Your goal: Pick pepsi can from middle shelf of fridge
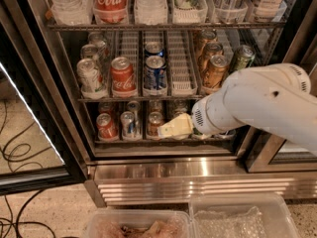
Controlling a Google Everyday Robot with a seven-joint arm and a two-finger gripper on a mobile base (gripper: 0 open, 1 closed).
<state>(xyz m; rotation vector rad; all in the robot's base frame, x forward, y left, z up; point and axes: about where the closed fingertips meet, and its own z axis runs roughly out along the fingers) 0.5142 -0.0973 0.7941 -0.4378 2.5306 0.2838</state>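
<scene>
Low down, my gripper (173, 128) fronts the bottom shelf (124, 141), open or shut I cannot tell; the pepsi can (155, 74) stands upright above, a bare lane (181, 68) beside.

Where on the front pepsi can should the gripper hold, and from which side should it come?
I would grip the pepsi can by its side wall at mid-height, straight in from the open front: it stands upright at its lane's front edge, with a bare lane on its right and a Coca-Cola can close on its left. The gripper sits lower, before the bottom shelf.
</scene>
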